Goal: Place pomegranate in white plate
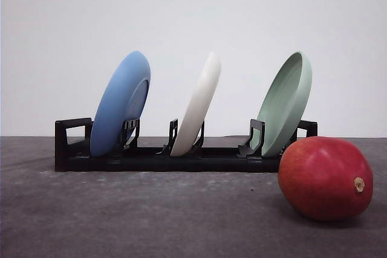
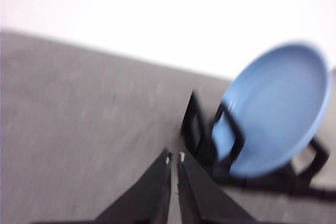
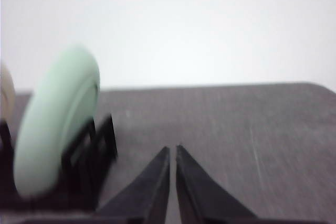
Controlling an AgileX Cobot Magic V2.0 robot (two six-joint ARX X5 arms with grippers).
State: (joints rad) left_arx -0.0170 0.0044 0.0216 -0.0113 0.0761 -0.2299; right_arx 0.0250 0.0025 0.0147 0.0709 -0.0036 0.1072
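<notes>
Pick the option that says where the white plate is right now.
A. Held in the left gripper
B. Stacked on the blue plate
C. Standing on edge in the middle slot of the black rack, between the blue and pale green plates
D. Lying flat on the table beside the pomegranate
C: the front view shows the white plate leaning upright in the black rack, between the blue plate and the pale green plate.
</notes>
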